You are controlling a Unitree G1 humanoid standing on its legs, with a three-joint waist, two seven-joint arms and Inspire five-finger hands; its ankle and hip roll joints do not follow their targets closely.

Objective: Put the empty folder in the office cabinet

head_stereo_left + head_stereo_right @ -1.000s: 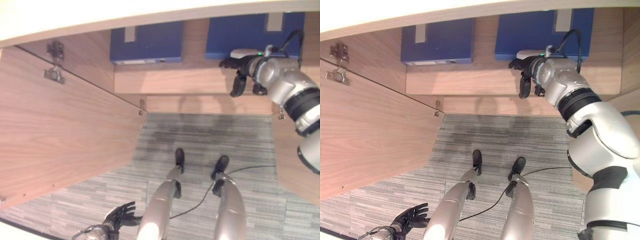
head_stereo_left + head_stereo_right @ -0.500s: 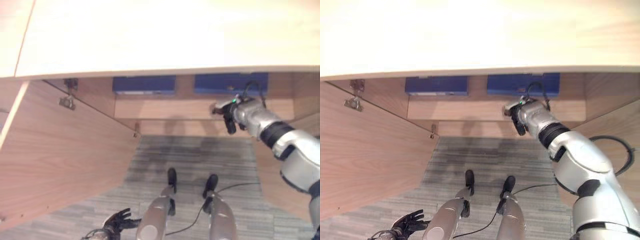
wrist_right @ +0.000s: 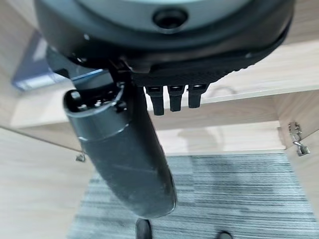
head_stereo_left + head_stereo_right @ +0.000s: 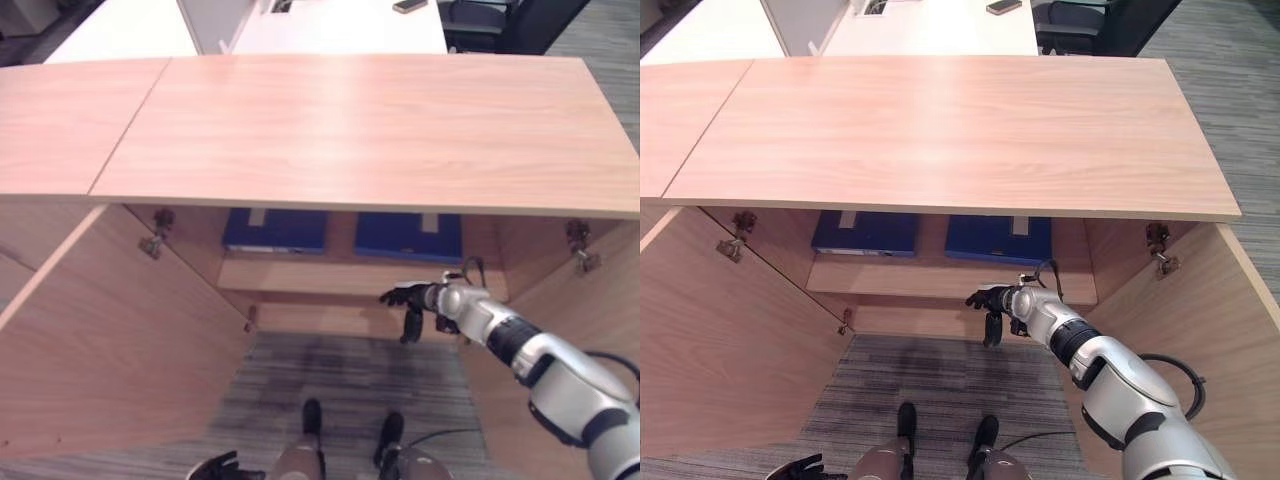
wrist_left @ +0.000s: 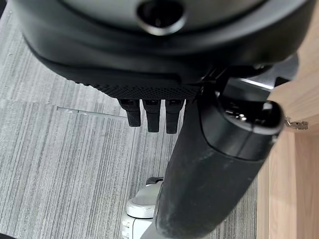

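**Both folders on the shelf, right hand empty just outside**

Your right hand (image 4: 992,305) hangs in front of the shelf edge (image 4: 940,282), fingers relaxed and drooping, holding nothing. The right wrist view confirms it: fingers straight, nothing past them but shelf and carpet. The left hand (image 4: 215,466) is low by the floor, fingers loose, also empty.

Inside the office cabinet (image 4: 360,130) two blue folders lie flat on the shelf, side by side and a little apart: the left folder (image 4: 866,233) and the right folder (image 4: 998,239). Your hand is nearest the right one, so that's probably the task's folder, though I can't tell which is empty. Nothing else visible on the shelf. Both cabinet doors (image 4: 110,340) are swung open.

Handling, as a judgement:
- Empty binder-type folder: light, stiff covers, smooth and likely a bit slippery.
- With nothing inside, the covers can flap or splay if you grab one cover only.
- Best hold: pinch across the spine or the closed front edge, both covers together.
- To seat it deeper, push flat on the front edge; it should slide easily on the wood.

The task looks about done; the folder sits well back from the shelf lip.
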